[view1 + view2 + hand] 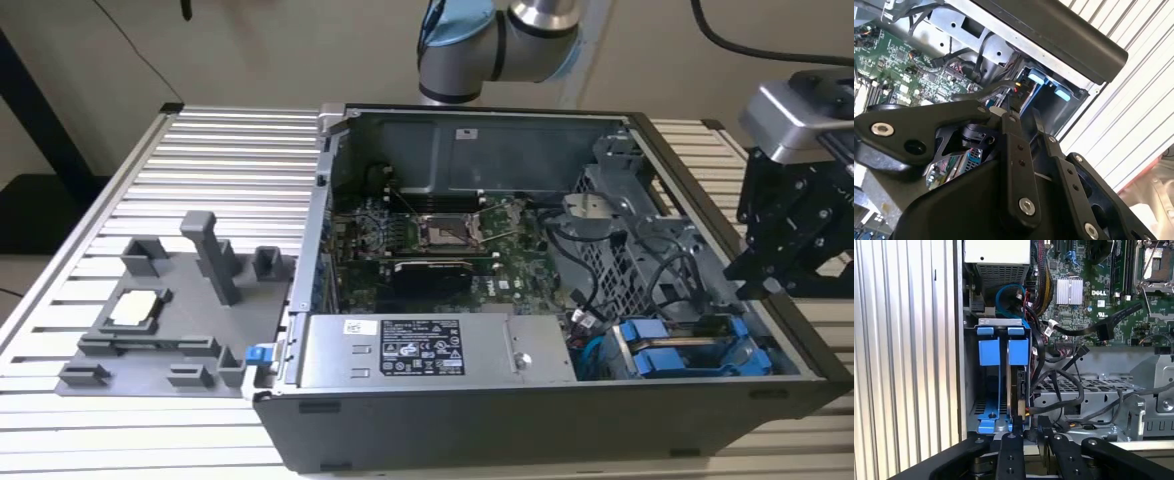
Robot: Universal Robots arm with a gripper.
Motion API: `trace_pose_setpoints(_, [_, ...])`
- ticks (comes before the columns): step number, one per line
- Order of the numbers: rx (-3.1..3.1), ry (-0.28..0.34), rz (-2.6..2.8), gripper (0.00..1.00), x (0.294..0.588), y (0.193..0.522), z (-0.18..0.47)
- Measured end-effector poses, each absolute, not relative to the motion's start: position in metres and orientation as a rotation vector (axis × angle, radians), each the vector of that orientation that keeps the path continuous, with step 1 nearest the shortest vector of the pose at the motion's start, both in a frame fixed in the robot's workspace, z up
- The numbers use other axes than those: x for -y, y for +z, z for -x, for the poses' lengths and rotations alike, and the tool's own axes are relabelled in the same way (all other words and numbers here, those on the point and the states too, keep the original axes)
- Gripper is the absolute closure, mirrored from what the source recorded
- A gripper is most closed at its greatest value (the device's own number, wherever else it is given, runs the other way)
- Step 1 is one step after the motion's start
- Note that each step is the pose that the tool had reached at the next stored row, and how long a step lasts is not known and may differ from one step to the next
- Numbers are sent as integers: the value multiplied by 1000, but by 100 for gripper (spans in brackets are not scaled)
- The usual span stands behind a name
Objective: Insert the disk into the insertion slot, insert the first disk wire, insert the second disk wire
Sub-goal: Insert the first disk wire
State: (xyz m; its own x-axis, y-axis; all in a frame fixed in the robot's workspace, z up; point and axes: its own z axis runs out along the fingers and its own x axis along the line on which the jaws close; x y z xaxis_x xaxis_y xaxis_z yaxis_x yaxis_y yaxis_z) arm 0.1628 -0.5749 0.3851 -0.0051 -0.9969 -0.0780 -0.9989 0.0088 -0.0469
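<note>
The disk stands edge-on in the drive bay of the open computer case, under its blue carrier tab. In the exterior view its blue frame lies in the case's near corner on the exterior view's right. My black gripper hovers just off the end of the disk, where a small plug with orange wires sits. From outside, the gripper hangs above the case's wall on the exterior view's right. Red and yellow wires show just beyond the gripper.
A second blue carrier sits beside the disk, against the case wall. Black cables loop over the metal cage close by, and a loose black connector lies over the motherboard. A grey fixture stands on the slatted table.
</note>
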Motion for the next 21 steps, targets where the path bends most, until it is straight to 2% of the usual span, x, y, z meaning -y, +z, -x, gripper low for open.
trace_pose_setpoints(5, [-2166, 33, 2151, 73, 565, 385, -163])
trace_pose_setpoints(15, [-2166, 33, 2151, 73, 527, 385, -163])
trace_pose_setpoints(21, [-2166, 33, 2151, 73, 523, 385, -154])
